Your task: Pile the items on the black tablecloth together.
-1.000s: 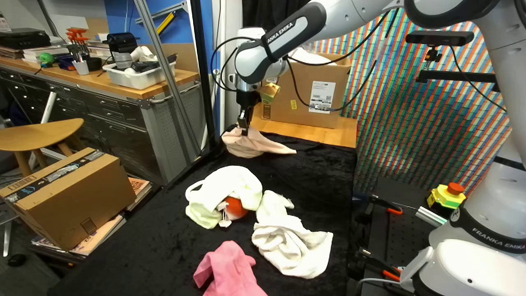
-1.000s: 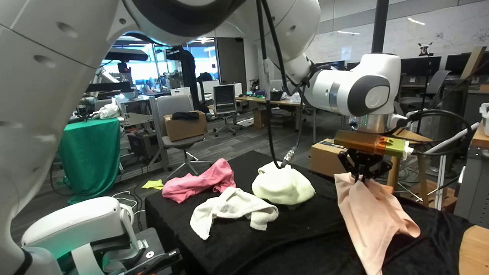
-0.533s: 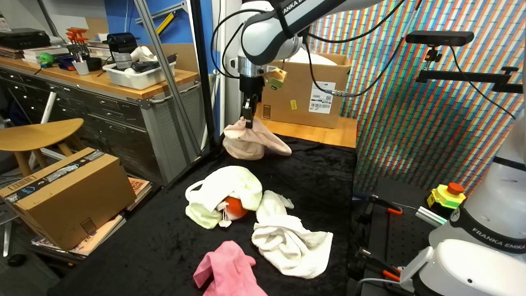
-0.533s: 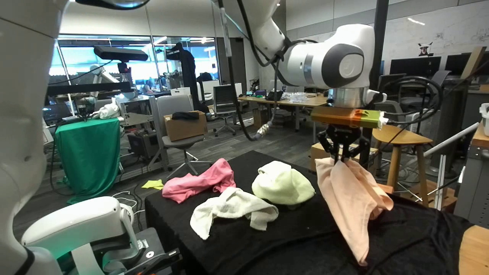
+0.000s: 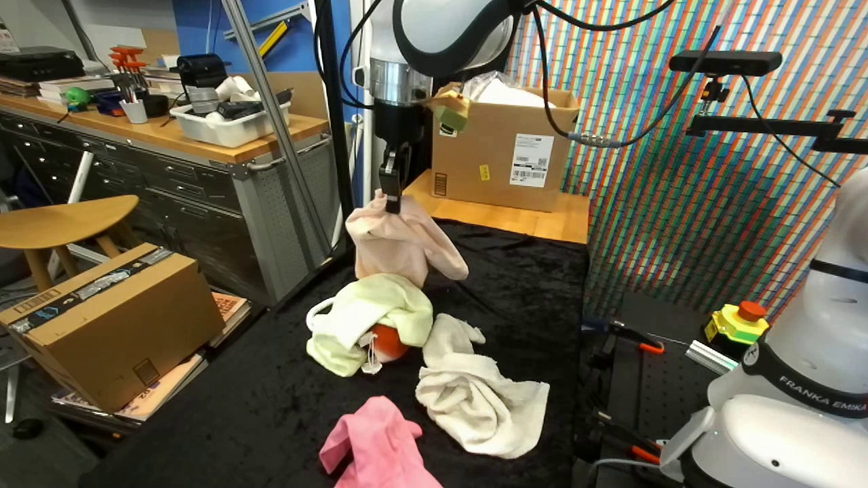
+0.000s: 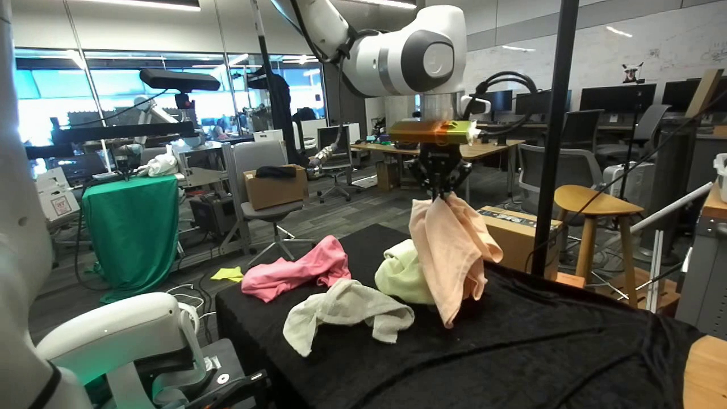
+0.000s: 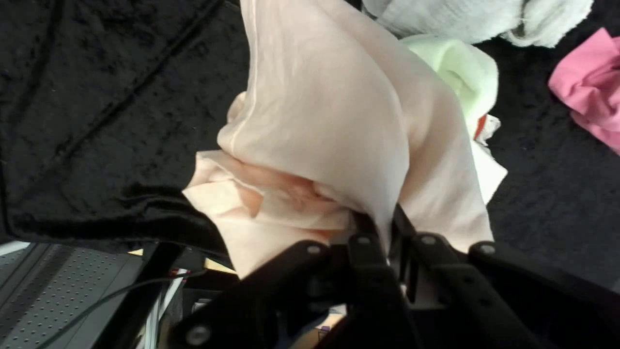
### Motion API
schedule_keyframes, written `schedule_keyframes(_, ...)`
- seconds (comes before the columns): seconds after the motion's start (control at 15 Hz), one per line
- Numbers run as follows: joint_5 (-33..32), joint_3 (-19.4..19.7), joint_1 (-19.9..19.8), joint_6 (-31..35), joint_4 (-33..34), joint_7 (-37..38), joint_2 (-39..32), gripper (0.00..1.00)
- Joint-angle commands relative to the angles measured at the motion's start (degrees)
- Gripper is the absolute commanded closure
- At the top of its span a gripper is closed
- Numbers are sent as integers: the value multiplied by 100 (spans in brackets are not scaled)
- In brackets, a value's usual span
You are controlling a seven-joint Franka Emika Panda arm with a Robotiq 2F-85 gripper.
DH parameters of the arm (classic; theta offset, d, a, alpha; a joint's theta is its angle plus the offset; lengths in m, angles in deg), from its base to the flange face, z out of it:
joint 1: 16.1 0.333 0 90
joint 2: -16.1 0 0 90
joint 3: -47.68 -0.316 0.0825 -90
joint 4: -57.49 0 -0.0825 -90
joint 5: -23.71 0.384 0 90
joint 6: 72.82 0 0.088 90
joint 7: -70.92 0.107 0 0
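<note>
My gripper [image 5: 392, 203] is shut on the top of a peach cloth [image 5: 400, 247]. The wrist view shows the peach cloth [image 7: 329, 97] pinched between the fingertips [image 7: 385, 223]. In an exterior view the peach cloth [image 6: 454, 250] hangs in front of part of a pale green cloth [image 6: 400, 278]; I cannot tell whether they touch or whether its lower tip touches the table. The pale green cloth [image 5: 373, 308] partly covers an orange-red round thing [image 5: 390, 342]. A white cloth [image 5: 481, 407] lies crumpled beside it. A pink cloth [image 5: 376, 440] lies apart. All are on the black tablecloth [image 5: 237, 400].
A cardboard box [image 5: 505, 149] stands on the wooden surface behind the tablecloth. A black upright post [image 6: 554, 142] rises near the table edge. A red and yellow emergency button [image 5: 739, 322] and tools are beside the robot base. A wooden stool [image 6: 599, 201] stands off the table.
My gripper has risen and carried the peach cloth from the far end of the table toward the pale green cloth. The other cloths have not moved.
</note>
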Motion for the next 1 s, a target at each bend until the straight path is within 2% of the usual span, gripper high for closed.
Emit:
schedule_keyframes(0.0,-51,-74,323,238,-260,594,247,90)
schedule_keyframes(0.47,-66,-125,624,340,-418,1071,200,90)
schedule_keyframes(0.53,-65,-124,634,363,-444,1096,199,64)
schedule_keyframes(0.67,-62,-127,650,380,-488,1156,210,56)
schedule_keyframes(0.93,-97,-136,700,421,-571,1300,250,24)
